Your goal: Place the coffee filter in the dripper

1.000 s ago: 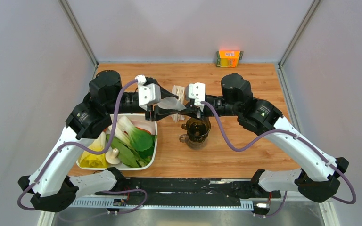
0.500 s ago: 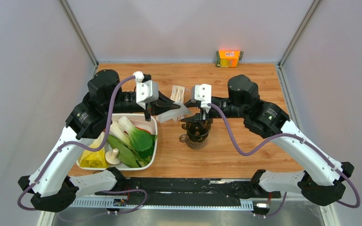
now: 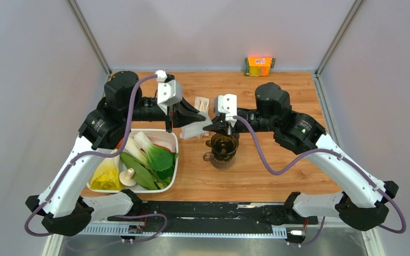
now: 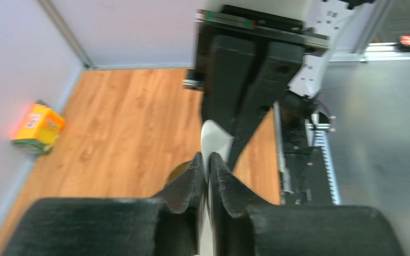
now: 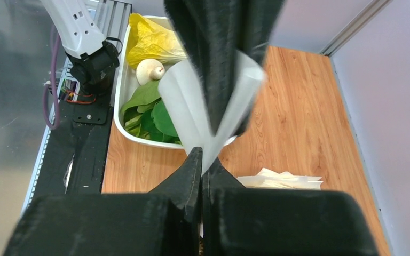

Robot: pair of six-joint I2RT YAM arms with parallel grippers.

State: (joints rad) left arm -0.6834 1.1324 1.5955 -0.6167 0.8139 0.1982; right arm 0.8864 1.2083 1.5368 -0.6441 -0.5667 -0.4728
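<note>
The coffee filter [image 3: 194, 129], a thin white paper cone, hangs in the air between my two grippers, left of and a little above the dripper [image 3: 224, 145]. The dripper is a dark brown see-through cup standing on the wooden table. My left gripper [image 3: 196, 118] is shut on one edge of the filter [image 4: 213, 140]. My right gripper [image 3: 210, 127] is shut on the filter's pointed end [image 5: 192, 106]. The two grippers face each other tip to tip. A sliver of the dripper [image 4: 177, 172] shows behind my left gripper [image 4: 207, 158]. My right gripper [image 5: 202, 161] leaves most of the dripper below it in view.
A white tray [image 3: 174, 140] of bok choy, a yellow leaf and a mushroom lies left of the dripper. A clear-wrapped packet of cream filters [image 3: 202, 103] lies behind the grippers and also shows in the right wrist view [image 5: 280, 178]. An orange box [image 3: 259, 65] stands at the back edge.
My left gripper has closed on the filter. My right gripper has closed in on the filter's tip. The dripper has not moved.
</note>
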